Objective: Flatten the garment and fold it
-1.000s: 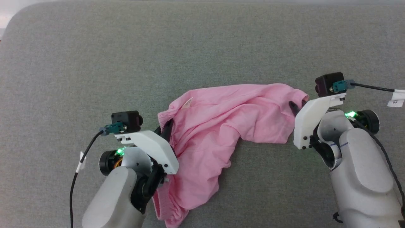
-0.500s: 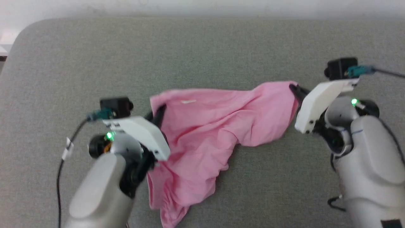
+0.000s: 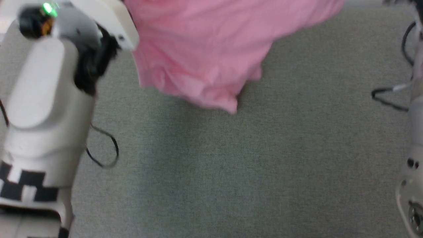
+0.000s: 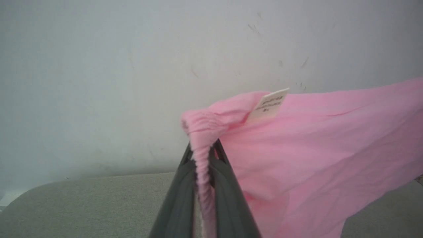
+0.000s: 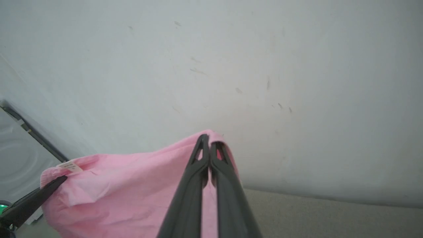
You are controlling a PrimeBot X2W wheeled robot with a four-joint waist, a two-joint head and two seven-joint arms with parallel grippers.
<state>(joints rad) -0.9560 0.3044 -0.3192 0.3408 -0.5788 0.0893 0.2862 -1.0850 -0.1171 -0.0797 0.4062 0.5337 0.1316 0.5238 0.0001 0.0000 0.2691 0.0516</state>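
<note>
The light pink garment [image 3: 205, 49] hangs stretched between the robot's two hands above a grey, felt-like surface [image 3: 231, 172]. In the head view the cloth sags from the top of the frame in soft folds and throws a faint shadow on the surface below. That picture is blurred, so it is unclear whether the lowest fold touches the surface.

In the left wrist view, the left hand [image 4: 202, 148] has its two dark fingers clamped on a bunched, ribbed hem, which runs down between them. A small white label [image 4: 268, 104] stands up from the hem just beside the grip. In the right wrist view, the right hand [image 5: 209, 140] has its fingers pressed together on the opposite edge of the garment, with the cloth falling away to the left. The label and one dark finger [image 5: 39, 198] of the left hand show at the far end of the cloth.

Behind the garment rises a pale grey-white wall [image 4: 132, 66], marked with small dark scuffs and scratches. The wall meets the back edge of the surface, whose corner is rounded at lower left in the left wrist view. At the left edge of the right wrist view, a pale panel [image 5: 16, 158] with a dark frame leans against the wall; what it is cannot be told.

The pale left forearm [image 3: 43, 109], with a green light [image 3: 48, 7] at its wrist, fills the left side of the head view, and a thin black cable [image 3: 105, 152] loops beside it.
</note>
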